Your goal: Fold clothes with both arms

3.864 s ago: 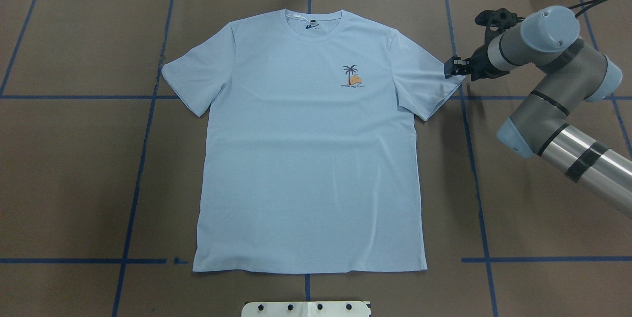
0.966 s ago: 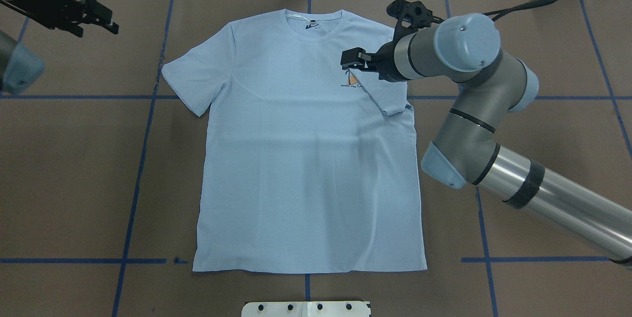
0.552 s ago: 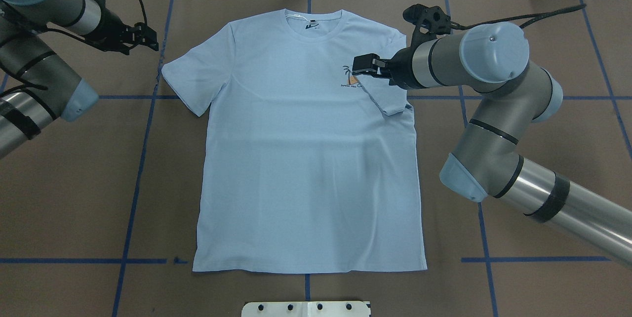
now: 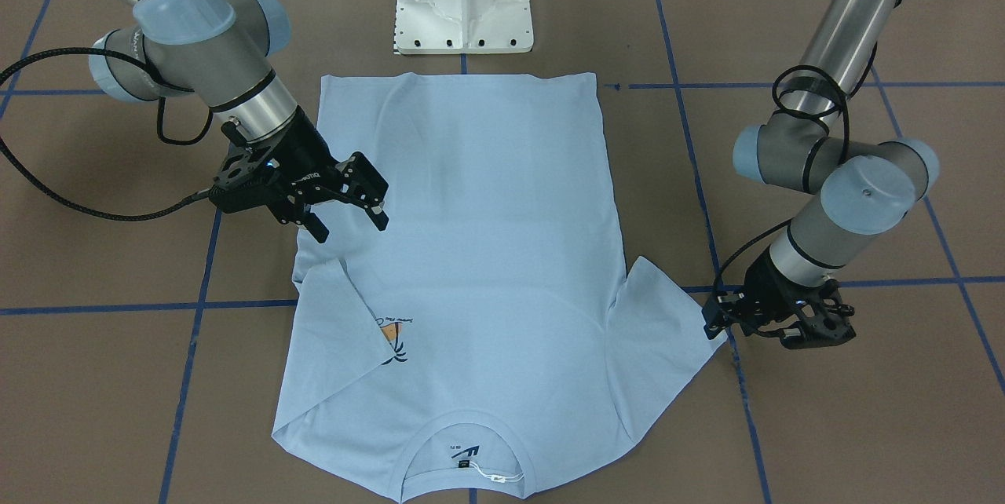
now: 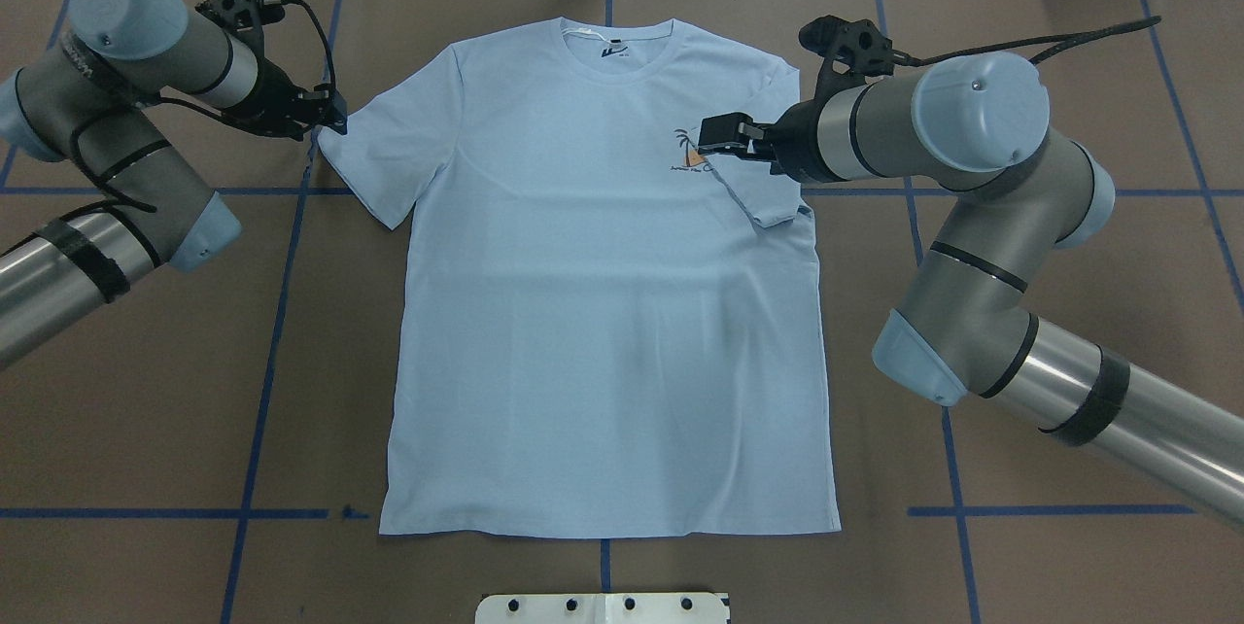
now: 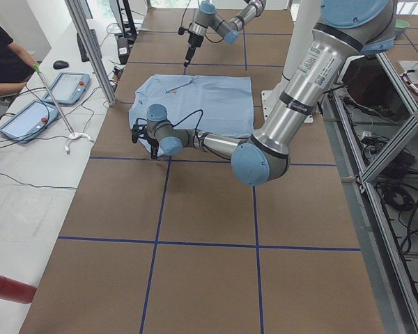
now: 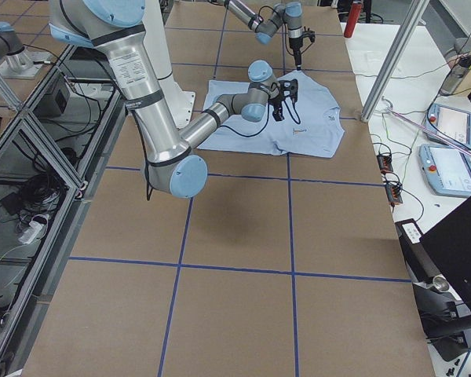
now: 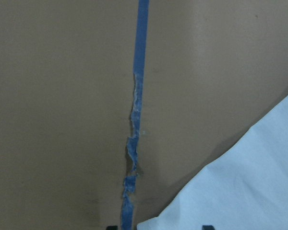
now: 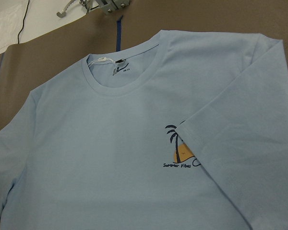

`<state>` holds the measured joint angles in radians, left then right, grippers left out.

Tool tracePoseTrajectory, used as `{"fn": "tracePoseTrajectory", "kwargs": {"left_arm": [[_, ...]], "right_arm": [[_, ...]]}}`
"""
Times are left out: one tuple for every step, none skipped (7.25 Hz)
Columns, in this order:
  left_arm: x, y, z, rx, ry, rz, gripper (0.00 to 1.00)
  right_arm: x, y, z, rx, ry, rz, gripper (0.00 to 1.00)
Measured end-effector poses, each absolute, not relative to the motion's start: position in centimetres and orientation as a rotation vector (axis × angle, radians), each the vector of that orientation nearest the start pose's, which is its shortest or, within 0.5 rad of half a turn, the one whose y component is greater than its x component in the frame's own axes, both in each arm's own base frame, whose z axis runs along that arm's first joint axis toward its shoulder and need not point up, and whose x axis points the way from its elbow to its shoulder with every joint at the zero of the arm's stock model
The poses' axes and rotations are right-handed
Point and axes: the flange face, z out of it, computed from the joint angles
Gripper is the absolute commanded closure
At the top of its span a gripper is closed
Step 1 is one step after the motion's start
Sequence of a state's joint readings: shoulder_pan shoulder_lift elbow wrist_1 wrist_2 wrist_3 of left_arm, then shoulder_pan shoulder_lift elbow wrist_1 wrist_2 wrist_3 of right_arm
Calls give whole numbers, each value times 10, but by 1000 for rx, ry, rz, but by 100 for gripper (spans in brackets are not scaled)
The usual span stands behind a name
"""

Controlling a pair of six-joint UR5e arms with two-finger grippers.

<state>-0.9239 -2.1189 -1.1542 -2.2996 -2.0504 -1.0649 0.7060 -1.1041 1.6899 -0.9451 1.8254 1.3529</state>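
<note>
The pale blue T-shirt [image 5: 603, 332] lies face up and flat on the brown worktop [image 5: 146, 362], with its collar [image 5: 614, 46] at the far edge from the robot. The right sleeve [image 5: 768, 187] is already turned in across the chest, and its edge covers part of the palm print [image 9: 180, 151]. The left sleeve [image 5: 379, 153] lies spread outward.

Your right hand [image 4: 352, 225] hovers over the folded sleeve with its fingers spread and nothing in them. Your left hand [image 5: 328, 117] sits low at the outer tip of the left sleeve. In its wrist view the two fingertips stand apart, with the sleeve corner just between them beside the blue tape line [image 8: 134, 120]. It looks spread and has not yet pinched the cloth.

The shirt looks like thin, soft knit, so expect it to be light and limp, with no stiffness to hold a shape. It will likely drape and drag along the worktop when you lift it. Take the sleeve right at its hemmed edge, where the doubled fabric gives the fingers more to bite. Pinch only the top layer if you can. Lift it just clear before carrying it inward, because a high pull could tug the body askew or disturb the fold on the other side.
</note>
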Motion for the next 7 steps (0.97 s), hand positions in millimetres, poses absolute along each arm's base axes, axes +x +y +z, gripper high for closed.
{"fn": "tracePoseTrajectory", "kwargs": {"left_arm": [[381,-644,456,216,925,-180,43],[382,-643,458,216,922,-180,44],[385,-643,460,215,916,-179,54],[387,-642,462,217,912,-180,85],[388,-642,462,218,910,-180,100],[388,-642,462,219,909,-179,100],[389,-643,459,220,911,-178,100]], "right_arm": [[-419,-499,268,337,-1179,272,0],[-420,-498,269,335,-1177,272,0],[-420,-497,270,334,-1176,271,0],[-420,-497,271,333,-1175,271,0],[-420,-497,272,332,-1173,271,0],[-420,-497,272,332,-1174,271,0],[-420,-496,272,332,-1174,271,0]]}}
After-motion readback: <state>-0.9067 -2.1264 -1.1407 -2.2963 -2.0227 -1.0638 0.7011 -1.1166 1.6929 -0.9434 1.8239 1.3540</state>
